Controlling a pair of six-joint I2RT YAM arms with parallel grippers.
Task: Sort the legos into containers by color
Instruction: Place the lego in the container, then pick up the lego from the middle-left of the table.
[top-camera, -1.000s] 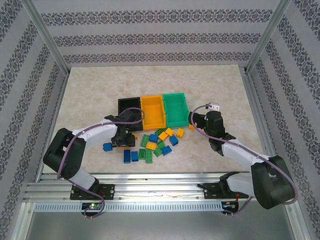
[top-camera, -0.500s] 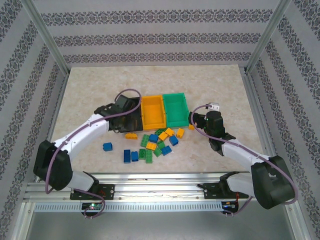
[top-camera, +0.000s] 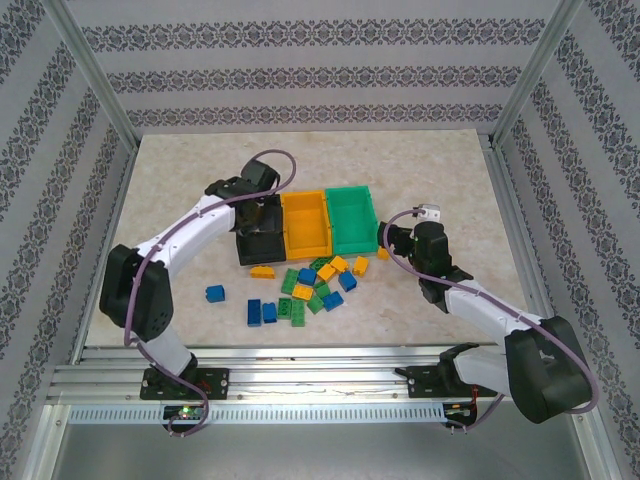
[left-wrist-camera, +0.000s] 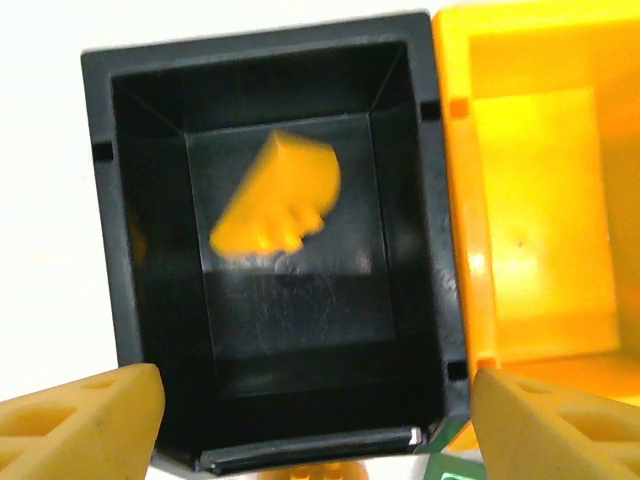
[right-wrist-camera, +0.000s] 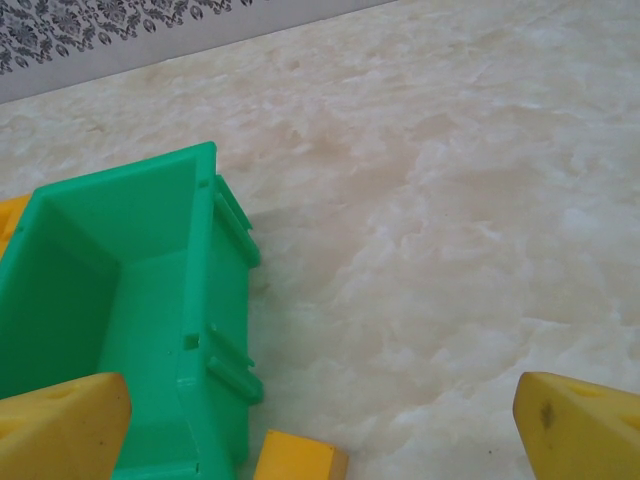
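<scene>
The left gripper (left-wrist-camera: 315, 415) hangs with fingers wide apart and empty. Directly below it, inside the black bin (left-wrist-camera: 100, 200), a yellow brick (left-wrist-camera: 275, 195) shows blurred, so I cannot tell whether it lies on the floor. The loose bricks (top-camera: 310, 285) lie in front of the bins. They look light, stiff and smooth, so a pinch across two flat side walls should hold best. The right gripper (right-wrist-camera: 320, 420) is likewise spread and holds nothing. The green bin (right-wrist-camera: 215, 260) is on its left, and another yellow piece (right-wrist-camera: 298, 462) is just beside its fingers.
</scene>
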